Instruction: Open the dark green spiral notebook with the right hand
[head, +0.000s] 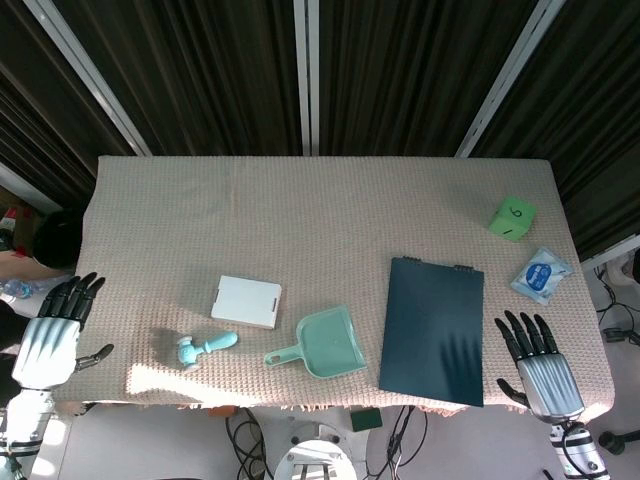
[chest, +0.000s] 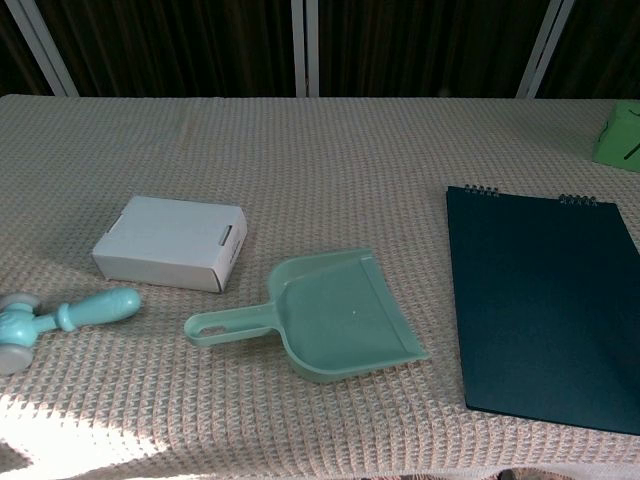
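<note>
The dark green spiral notebook (head: 433, 331) lies closed and flat on the right side of the table, its wire binding along the far edge; the chest view shows the notebook (chest: 545, 300) too. My right hand (head: 541, 366) hovers just off its right near corner, fingers spread and holding nothing, a small gap away from the cover. At the table's left near corner my left hand (head: 55, 331) hangs with fingers apart and nothing in it. Neither hand appears in the chest view.
A mint dustpan (head: 323, 343) lies left of the notebook, a white box (head: 247, 301) and a light-blue toy hammer (head: 205, 346) farther left. A green die (head: 512, 217) and a blue-white packet (head: 541, 274) sit beyond my right hand. The beige woven cloth (head: 320, 220) covers the table.
</note>
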